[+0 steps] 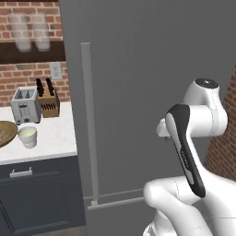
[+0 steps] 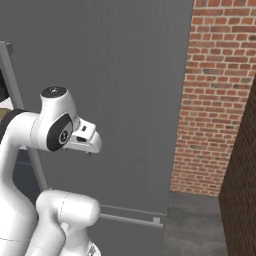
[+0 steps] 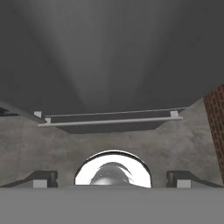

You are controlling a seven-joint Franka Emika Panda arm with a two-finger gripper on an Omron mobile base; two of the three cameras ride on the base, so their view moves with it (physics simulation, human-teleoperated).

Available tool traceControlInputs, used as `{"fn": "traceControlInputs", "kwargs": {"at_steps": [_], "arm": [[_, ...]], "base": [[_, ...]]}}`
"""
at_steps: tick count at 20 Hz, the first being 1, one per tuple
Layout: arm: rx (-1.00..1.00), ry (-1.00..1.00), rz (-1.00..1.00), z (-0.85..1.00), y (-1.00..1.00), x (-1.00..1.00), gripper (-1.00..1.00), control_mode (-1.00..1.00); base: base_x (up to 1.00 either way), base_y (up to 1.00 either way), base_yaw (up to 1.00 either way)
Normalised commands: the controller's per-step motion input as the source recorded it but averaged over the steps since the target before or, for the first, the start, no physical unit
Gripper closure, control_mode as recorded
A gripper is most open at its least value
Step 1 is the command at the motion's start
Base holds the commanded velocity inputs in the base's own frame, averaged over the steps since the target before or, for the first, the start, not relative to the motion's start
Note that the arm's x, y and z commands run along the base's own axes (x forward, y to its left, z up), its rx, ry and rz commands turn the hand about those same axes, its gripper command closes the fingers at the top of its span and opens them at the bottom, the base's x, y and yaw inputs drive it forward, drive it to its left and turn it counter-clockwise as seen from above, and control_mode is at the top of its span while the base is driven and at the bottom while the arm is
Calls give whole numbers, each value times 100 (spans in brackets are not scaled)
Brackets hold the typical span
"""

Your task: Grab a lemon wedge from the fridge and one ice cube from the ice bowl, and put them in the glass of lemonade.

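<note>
Fridge: the tall dark grey fridge (image 1: 152,69) stands shut, filling the wall ahead of the arm; its long vertical bar handle (image 1: 88,124) runs down the door's left edge, left of the hand.
Counter: a white counter (image 1: 53,133) on a dark blue cabinet sits left of the fridge.
Ice bowl: the brown wooden ice bowl (image 1: 5,132) lies at the counter's left edge, well apart from the hand.
Toaster: a silver toaster (image 1: 25,105) stands behind the bowl, beside a knife block (image 1: 48,102).
Glass of lemonade: the small whitish cup (image 1: 27,136) sits just beside the ice bowl.
Gripper: the gripper (image 3: 112,178) points down the fridge front, fingers (image 3: 41,178) spread wide, holding nothing.
</note>
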Motion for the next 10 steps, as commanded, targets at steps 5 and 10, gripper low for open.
{"fn": "traceControlInputs", "kwargs": {"at_steps": [5,10], "arm": [[0,0,0,0,0,0,-100,100],[0,0,0,0,0,0,-100,100]], "base": [[-17,28,0],[-25,37,0]]}}
